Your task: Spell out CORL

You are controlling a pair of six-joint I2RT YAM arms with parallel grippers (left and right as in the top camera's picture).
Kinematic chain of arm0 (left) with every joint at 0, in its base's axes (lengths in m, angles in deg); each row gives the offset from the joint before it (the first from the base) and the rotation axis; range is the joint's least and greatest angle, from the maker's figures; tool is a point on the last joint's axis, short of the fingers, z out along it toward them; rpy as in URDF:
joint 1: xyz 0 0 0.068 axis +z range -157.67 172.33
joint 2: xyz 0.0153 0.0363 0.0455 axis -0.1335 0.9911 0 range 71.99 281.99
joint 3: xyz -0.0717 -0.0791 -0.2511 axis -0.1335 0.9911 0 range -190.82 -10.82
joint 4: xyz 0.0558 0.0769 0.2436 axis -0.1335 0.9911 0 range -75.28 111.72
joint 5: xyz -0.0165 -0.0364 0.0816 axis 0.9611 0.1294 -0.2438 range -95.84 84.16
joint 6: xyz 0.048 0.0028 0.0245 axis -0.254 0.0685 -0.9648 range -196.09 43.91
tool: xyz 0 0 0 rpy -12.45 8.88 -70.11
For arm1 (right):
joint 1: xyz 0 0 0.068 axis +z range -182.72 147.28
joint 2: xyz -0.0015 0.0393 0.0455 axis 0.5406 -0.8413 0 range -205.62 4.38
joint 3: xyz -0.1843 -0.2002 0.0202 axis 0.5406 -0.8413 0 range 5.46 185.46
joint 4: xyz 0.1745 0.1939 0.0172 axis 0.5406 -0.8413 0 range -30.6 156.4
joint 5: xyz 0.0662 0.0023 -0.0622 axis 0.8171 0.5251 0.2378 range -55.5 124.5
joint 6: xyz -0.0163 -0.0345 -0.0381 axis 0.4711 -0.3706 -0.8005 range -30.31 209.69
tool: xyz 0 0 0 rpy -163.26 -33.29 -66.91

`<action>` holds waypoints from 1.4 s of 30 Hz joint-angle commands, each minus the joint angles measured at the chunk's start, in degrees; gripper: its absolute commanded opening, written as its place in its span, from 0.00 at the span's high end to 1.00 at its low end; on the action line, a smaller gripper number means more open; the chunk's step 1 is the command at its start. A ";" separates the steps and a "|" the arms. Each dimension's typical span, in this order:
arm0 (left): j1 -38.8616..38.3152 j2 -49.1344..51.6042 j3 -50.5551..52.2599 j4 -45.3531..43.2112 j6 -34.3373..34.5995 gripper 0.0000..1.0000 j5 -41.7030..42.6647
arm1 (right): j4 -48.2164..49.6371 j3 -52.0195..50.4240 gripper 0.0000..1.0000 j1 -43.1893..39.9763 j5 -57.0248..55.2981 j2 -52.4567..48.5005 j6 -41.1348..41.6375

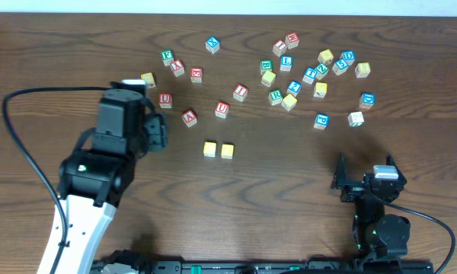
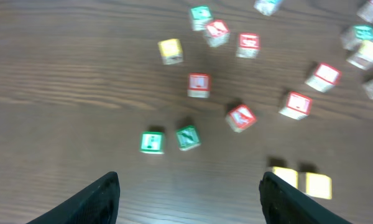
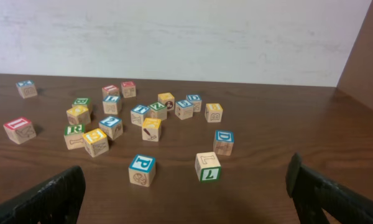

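The left gripper (image 2: 189, 198) hangs over the table (image 2: 62, 74), its two dark fingertips (image 2: 102, 198) spread wide at the near edge with bare wood between them; the picture is blurred, so no letter can be read; a yellow pair (image 2: 318, 185) sits side by side just beyond the right fingertip; two green cubes (image 2: 152, 142) lie close together farther out, left of centre; six red cubes (image 2: 199, 85) are scattered beyond them, trending far and right; a lone yellow cube (image 2: 170, 51) stands to their far left; a cluster (image 2: 368, 53) with green and yellow faces crowds the far right edge.
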 commanded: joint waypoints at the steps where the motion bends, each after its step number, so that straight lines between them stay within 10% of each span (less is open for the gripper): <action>1: 4.59 -0.35 -1.09 -0.15 -2.40 0.30 4.50 | -0.20 -0.04 0.01 -0.17 0.04 -0.26 -0.39; 11: 10.60 -0.35 -1.09 -1.05 -4.83 0.28 9.16 | 0.37 11.32 0.01 -0.17 15.15 -8.41 2.19; 12: 10.60 -0.35 -1.09 -1.03 -4.83 0.09 9.16 | -0.42 14.88 0.01 -0.17 16.17 -12.31 0.83; 22: 10.60 -0.24 -1.09 -0.98 -4.83 0.08 9.14 | -47.45 85.48 0.01 -0.17 37.90 -74.07 -4.85; 28: 10.60 -0.24 -1.09 -0.98 -4.83 0.08 9.14 | -48.85 95.49 0.01 -0.04 43.19 -88.41 -3.48; 30: 10.60 -0.24 -1.09 -0.98 -4.83 0.08 9.14 | -48.09 96.74 0.21 1.01 39.17 -91.97 0.59; 39: 10.60 -0.24 -1.09 -0.98 -4.83 0.08 9.14 | -59.36 110.92 0.07 15.17 9.70 -111.58 0.55; 42: 10.60 -0.24 -1.09 -0.98 -4.85 0.08 9.14 | -60.94 113.77 0.23 15.87 8.26 -115.89 6.23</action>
